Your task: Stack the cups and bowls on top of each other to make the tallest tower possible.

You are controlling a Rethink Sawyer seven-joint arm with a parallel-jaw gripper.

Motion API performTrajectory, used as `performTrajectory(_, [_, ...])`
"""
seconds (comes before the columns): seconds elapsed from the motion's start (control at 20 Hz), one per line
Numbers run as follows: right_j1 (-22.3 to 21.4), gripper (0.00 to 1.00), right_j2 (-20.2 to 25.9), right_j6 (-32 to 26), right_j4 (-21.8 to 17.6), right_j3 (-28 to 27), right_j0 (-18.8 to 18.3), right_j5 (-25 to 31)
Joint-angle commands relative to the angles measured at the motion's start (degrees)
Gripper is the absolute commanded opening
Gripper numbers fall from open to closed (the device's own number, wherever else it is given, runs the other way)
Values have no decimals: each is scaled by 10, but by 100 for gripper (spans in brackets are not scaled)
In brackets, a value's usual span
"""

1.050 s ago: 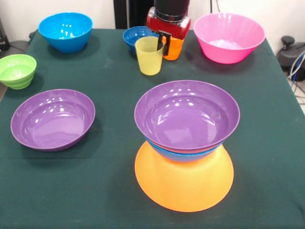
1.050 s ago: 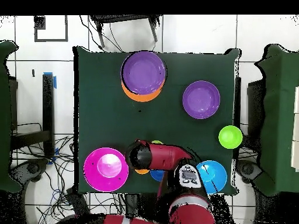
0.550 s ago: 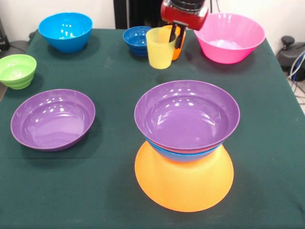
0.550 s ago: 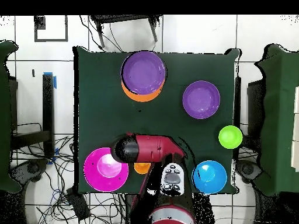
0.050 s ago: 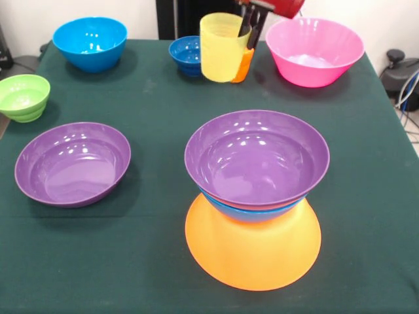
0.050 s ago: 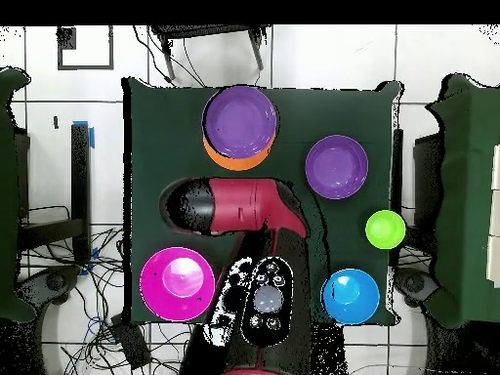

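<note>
My gripper point(image 5: 249, 29) comes in at the top edge of the front view, shut on the rim of the translucent yellow cup point(image 5: 223, 47). The cup hangs slightly tilted above the table's far side. Right behind it the orange cup point(image 5: 243, 66) stands on the cloth, mostly hidden. The tower point(image 5: 255, 196) stands near the front: an upturned yellow-orange bowl point(image 5: 253, 252), a blue bowl point(image 5: 252, 213) and a purple bowl point(image 5: 256, 157) on top. In the overhead view the arm point(image 6: 234, 205) covers the gripper and both cups, just below the tower point(image 6: 240, 122).
Loose bowls lie around the green table point(image 5: 157, 104). A second purple bowl point(image 5: 72, 163) is at the left and a green bowl point(image 5: 24, 97) at the left edge. Along the far side are a bright blue bowl point(image 5: 90, 42), a small dark blue bowl point(image 5: 185, 55) and a pink bowl point(image 5: 314, 51).
The gripper has lifted the yellow cup off the table and carried it up and to the right in the front view. The orange cup stays where it stood. In the overhead view the arm has swung toward the tower.
</note>
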Motion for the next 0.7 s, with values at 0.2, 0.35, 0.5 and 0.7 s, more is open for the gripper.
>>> performTrajectory(0.2, [9, 0, 61, -69, -33, -183, -9, 122])
performTrajectory(0.35, [28, 0, 79, -96, -35, -229, -18, 126])
performTrajectory(0.5, [46, 0, 92, -109, -33, -270, -23, 152])
performTrajectory(0.7, [78, 0, 111, -120, -34, -336, -25, 196])
